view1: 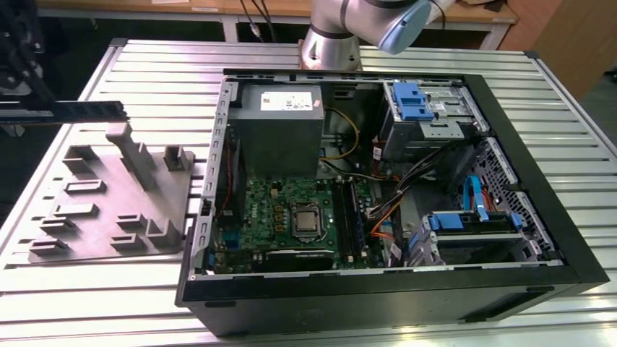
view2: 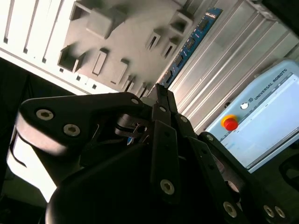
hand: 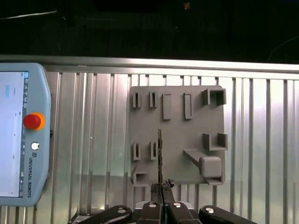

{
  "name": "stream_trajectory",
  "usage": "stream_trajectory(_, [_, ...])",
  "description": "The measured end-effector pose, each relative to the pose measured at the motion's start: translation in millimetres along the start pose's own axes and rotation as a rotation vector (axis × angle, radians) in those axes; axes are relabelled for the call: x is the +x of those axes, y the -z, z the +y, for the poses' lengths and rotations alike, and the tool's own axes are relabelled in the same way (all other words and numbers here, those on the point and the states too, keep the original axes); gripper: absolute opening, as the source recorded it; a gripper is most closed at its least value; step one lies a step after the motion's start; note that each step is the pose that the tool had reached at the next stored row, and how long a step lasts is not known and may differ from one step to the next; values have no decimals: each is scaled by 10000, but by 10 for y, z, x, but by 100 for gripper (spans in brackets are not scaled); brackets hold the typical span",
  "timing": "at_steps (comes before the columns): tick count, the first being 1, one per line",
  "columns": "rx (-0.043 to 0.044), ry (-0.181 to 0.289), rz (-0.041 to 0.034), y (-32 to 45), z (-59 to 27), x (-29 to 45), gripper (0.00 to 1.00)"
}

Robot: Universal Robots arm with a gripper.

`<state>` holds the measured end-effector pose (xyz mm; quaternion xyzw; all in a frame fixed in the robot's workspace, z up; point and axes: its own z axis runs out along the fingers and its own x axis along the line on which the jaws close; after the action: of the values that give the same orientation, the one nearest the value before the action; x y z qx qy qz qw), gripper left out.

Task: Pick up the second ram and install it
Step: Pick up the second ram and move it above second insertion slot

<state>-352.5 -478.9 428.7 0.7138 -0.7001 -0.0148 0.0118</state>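
Note:
The second ram is a thin dark stick held level in the air at the exterior view's left, above the far end of the grey fixture plate. My gripper is shut on it near its middle. The second wrist view shows the ram as a blue-green board with black chips, running away from the gripper. In the first wrist view the ram stands edge-on over the fixture plate, gripped by the gripper. The green motherboard lies in the open computer case.
The grey power-supply box, drive cages with blue tabs and loose cables crowd the case. A teach pendant with a red button lies on the ribbed metal table beside the fixture. The arm's base stands behind the case.

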Motion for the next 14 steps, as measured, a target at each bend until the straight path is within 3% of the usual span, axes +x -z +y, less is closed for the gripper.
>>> stream_trajectory(14, [-1, 0, 1, 2, -613, 12, 12])
